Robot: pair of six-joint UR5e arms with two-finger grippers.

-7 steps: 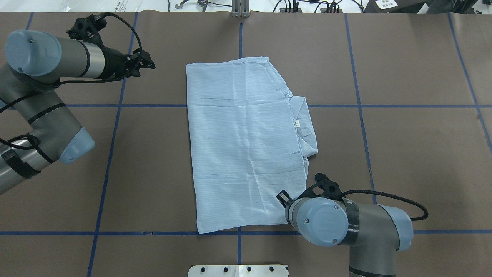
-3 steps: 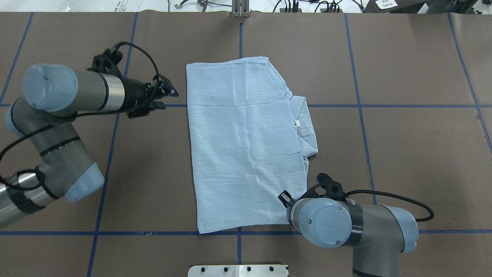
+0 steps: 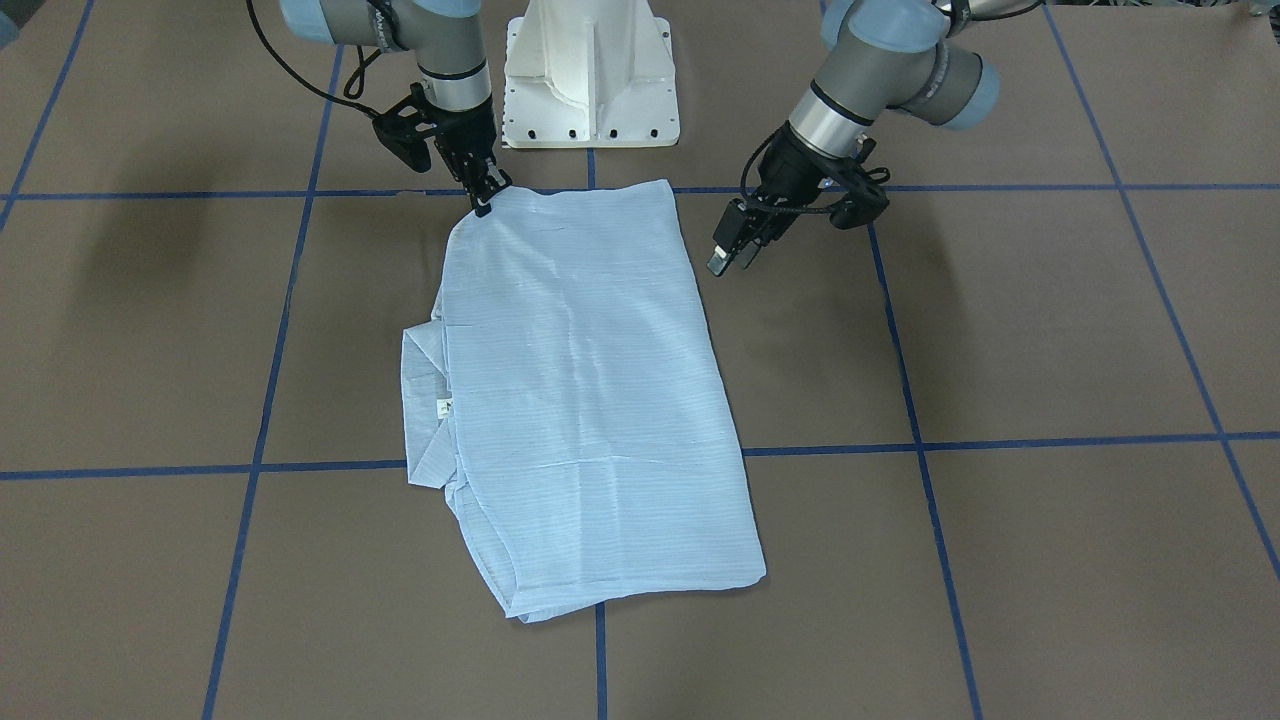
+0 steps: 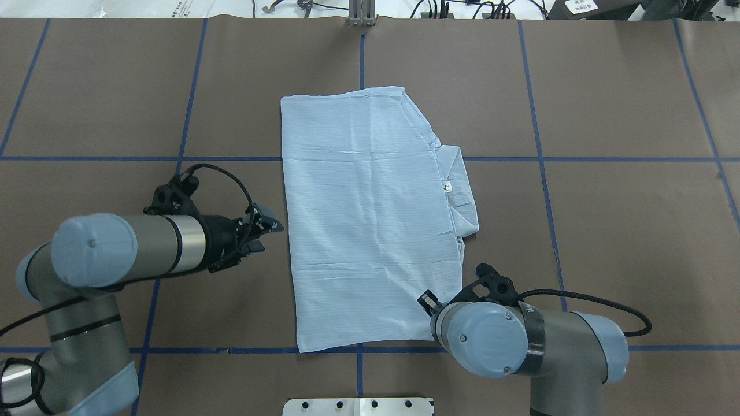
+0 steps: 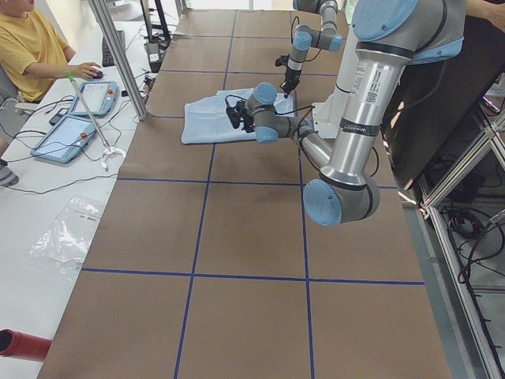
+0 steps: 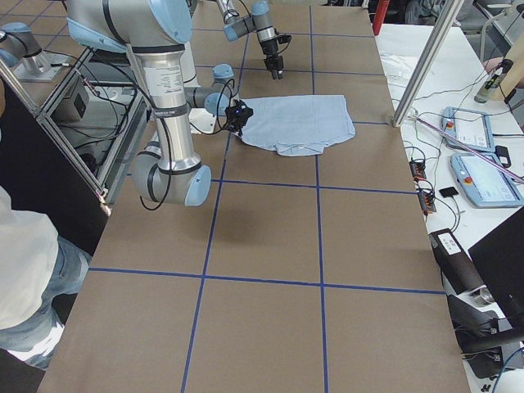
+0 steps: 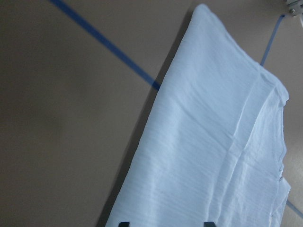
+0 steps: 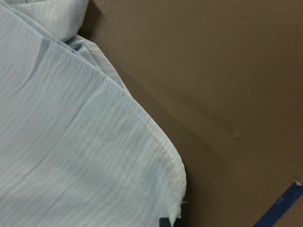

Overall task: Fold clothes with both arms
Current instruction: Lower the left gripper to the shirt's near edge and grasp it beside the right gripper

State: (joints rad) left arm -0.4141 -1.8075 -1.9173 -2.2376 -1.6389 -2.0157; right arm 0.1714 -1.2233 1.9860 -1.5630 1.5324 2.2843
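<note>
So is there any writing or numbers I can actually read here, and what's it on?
Nothing is legible.
Neck label on the shirt: dark marks, too small.
Sticker on the right arm: print blurred.
White tag beyond the table: too small.

a robotics lab — a brown table [image 4: 624, 231] gridded in blue tape [image 4: 607, 159], teach pendants [image 6: 489, 178], aluminium frame posts [image 5: 118, 59]

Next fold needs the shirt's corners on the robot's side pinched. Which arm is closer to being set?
Right. The right gripper sits at the shirt's near corner, while the left gripper, open, is off the cloth, beside its edge.
</note>
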